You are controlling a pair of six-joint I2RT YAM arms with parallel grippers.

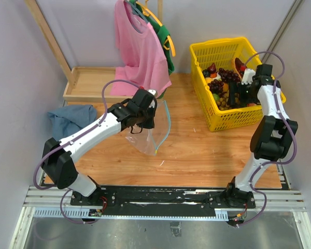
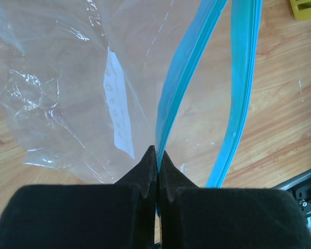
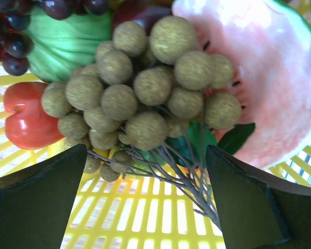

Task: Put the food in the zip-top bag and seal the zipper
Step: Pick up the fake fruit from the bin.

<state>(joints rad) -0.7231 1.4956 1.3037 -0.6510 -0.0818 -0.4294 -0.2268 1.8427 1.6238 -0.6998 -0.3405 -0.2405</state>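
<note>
My left gripper [image 2: 158, 151] is shut on the near side of the teal-blue zipper [image 2: 172, 98] of the clear zip-top bag [image 2: 67, 88]. The bag hangs open above the table [image 1: 154, 136], the other zipper side [image 2: 242, 93] bowed away. My right gripper [image 3: 146, 153] is open inside the yellow basket [image 1: 217, 52], its fingers either side of the brown stem [image 3: 189, 176] of a tan berry cluster [image 3: 140, 88]. Around the cluster lie a watermelon slice [image 3: 269, 67], a green fruit [image 3: 67, 41], a red pepper [image 3: 26, 116] and purple grapes [image 3: 10, 46].
A pink shirt [image 1: 140, 46] hangs on a rack at the back. A wooden tray [image 1: 90, 83] sits back left, a blue cloth [image 1: 70, 119] at the left. The wooden tabletop [image 1: 197, 150] lies between bag and basket.
</note>
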